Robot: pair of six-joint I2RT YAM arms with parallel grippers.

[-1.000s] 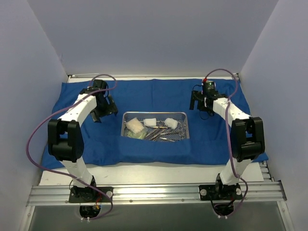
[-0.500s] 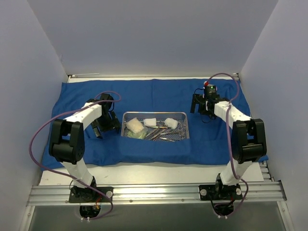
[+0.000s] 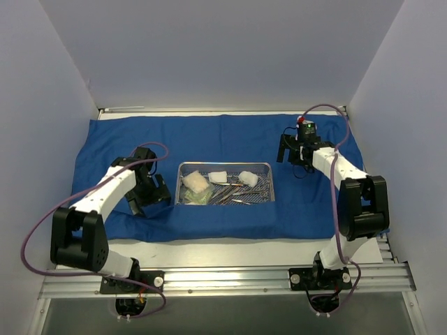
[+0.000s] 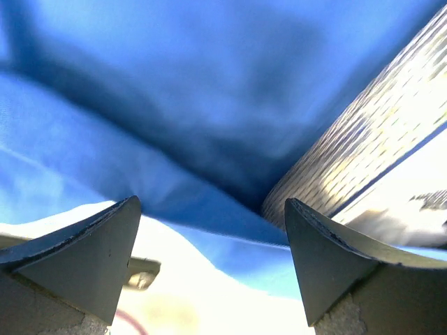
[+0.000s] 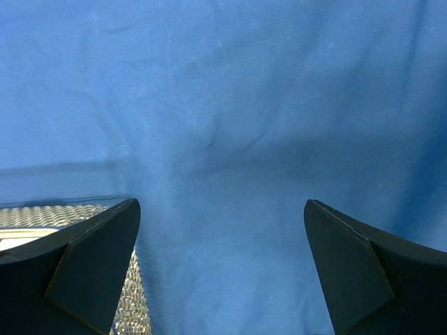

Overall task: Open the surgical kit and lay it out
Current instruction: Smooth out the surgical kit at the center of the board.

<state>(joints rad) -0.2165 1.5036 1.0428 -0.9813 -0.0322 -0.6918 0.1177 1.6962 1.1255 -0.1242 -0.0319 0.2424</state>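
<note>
**Inspector:** Any writing to record?

**Onlooker:** Nothing legible from here; any print on the kit is too small to read.

**Inspector:** Location and heading of the kit?

**Onlooker:** The blue drape [image 3: 230,136] lies spread over the tabletop [image 3: 230,251], with its long axis running left to right. The wire-mesh tray [image 3: 223,165] sits on the drape at about the middle. Its long axis also runs left to right, parallel to the near edge. White gauze pads [image 3: 196,183] lie along the tray's far side and left end. The steel instruments [image 3: 234,194] lie in the near right part, lengthwise and at a slight slant. I cannot tell which way their tips point.

**Inspector:** Left arm?

**Onlooker:** The left pincer [image 4: 211,202] stands wide and holds nothing. It is low over the drape, just beside the tray's left end. The mesh wall shows at the right of its wrist view.

**Inspector:** Right arm?

**Onlooker:** The right pincer [image 5: 222,202] is also wide and empty. It hangs over bare drape beyond the tray's far right corner, apart from the tray. A corner of mesh shows at the lower left of its wrist view.
</note>
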